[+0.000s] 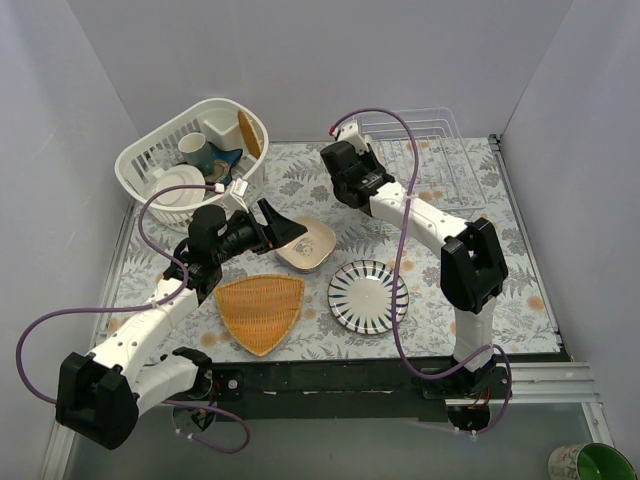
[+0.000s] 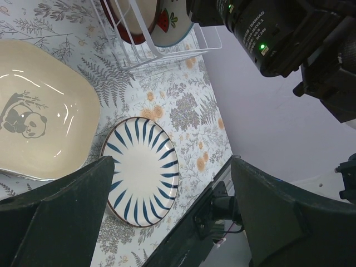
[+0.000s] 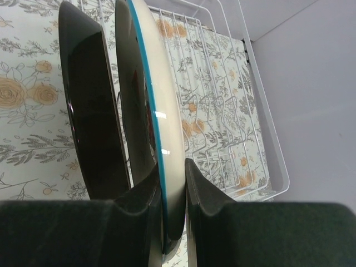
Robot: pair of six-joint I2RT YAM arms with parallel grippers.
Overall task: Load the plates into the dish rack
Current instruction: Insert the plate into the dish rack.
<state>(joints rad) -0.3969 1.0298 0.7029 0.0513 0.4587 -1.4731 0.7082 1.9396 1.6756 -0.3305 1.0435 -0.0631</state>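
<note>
Right claw (image 3: 169, 173) is clamped down on the rim of the fruit-marked plate (image 3: 167, 128), which is white with a teal edge and stands on edge in the dish rack (image 3: 233, 100). Dark red-brown plate (image 3: 89, 111) stands upright just beside it at the same end of the rack; can't tell if the two touch. In the top view the rack sits at 1 o'clock on the worktop (image 1: 500, 280), with the right claw at the rack's 9 o'clock end. Left claw (image 2: 169, 167) is spread wide with nothing in it, and hangs above mid-worktop at the edge of the cream dish (image 1: 308, 245). The cream dish is rounded-square with a panda print and lies flat near centre. Blue-striped round plate (image 1: 368, 297) lies flat at 4 o'clock from the cream dish, near it but apart. Orange woven tray (image 1: 262, 312) sits at 7 o'clock from the cream dish. White slotted basket (image 1: 135, 160) sits at 11 o'clock on the worktop, with cups and a plain white plate inside. Rack slots beyond the two standing plates show only bare wire from the right wrist.
</note>
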